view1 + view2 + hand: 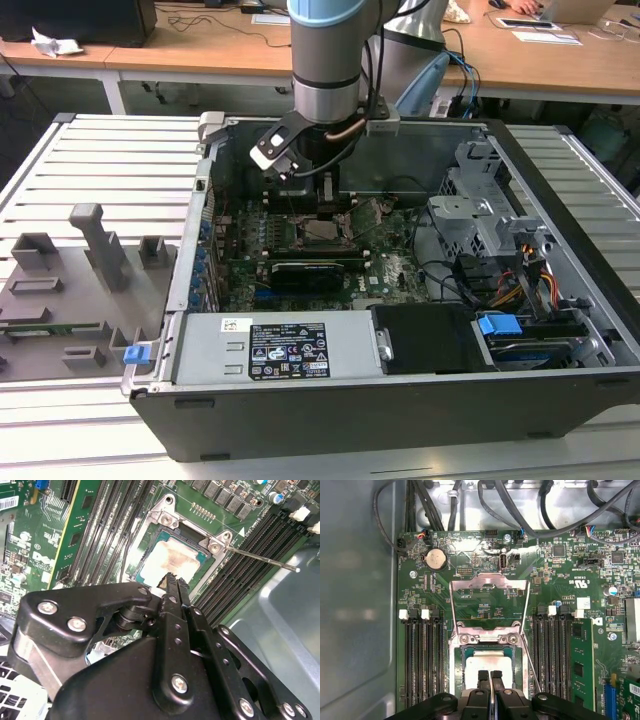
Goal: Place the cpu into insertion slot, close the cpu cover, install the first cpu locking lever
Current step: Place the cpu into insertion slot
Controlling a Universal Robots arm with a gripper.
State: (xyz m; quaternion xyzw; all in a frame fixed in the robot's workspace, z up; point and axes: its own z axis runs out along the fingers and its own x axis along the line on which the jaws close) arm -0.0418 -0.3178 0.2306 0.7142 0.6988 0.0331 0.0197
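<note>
Open case [400, 410] on the counter [100, 150]; cpu [492, 661] seated in insertion slot [192, 532]; your end effector [489, 674] pinched narrow, empty; swing the open cpu cover [490, 584] down evenly.

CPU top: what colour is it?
Pale silver-beige cpu with brownish smears; clearest in the second wrist view.

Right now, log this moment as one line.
pale square metal-topped cpu in black-rimmed insertion slot | thin silver cut-out cpu cover hinged open | thin metal lever rod unlatched | pincer shut, tips by cpu

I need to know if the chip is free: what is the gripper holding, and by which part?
Nothing: the gripper is shut and empty above the cpu, which lies in the insertion slot.
</note>
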